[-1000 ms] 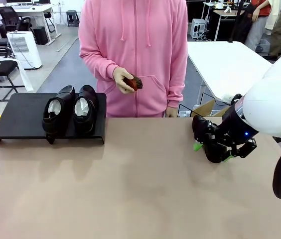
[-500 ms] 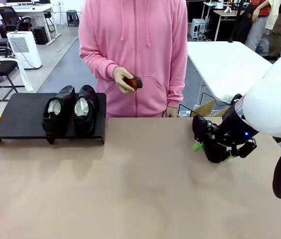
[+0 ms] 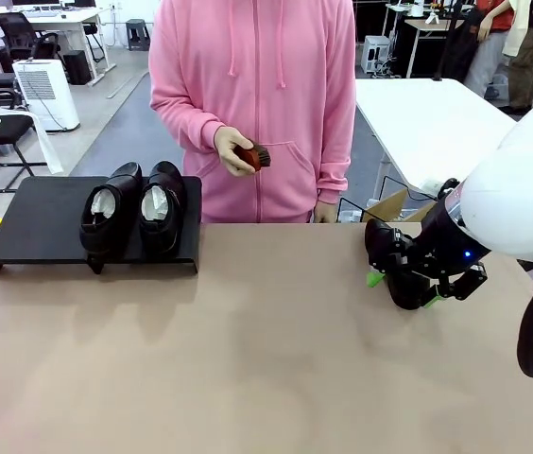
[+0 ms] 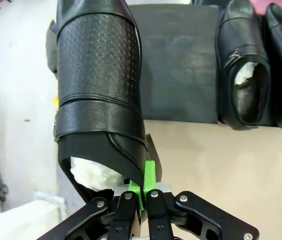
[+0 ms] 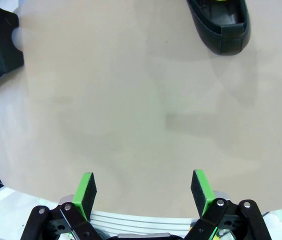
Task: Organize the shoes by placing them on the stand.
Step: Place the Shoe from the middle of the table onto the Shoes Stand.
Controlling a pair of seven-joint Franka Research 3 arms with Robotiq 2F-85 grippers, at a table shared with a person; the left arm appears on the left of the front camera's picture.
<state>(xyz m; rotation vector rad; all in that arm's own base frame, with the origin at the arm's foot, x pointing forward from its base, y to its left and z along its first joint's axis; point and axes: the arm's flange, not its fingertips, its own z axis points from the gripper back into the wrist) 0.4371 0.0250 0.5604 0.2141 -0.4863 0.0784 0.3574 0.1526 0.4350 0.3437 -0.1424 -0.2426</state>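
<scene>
shoe [image 4: 98, 75] — collar between left gripper [image 4: 143, 176] pads, clamped

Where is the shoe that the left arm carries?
In the left wrist view, the shoe hangs from the shut left pincer, gripped at its heel rim, by the stand's bare end, apart from the two shoes standing on it.
</scene>
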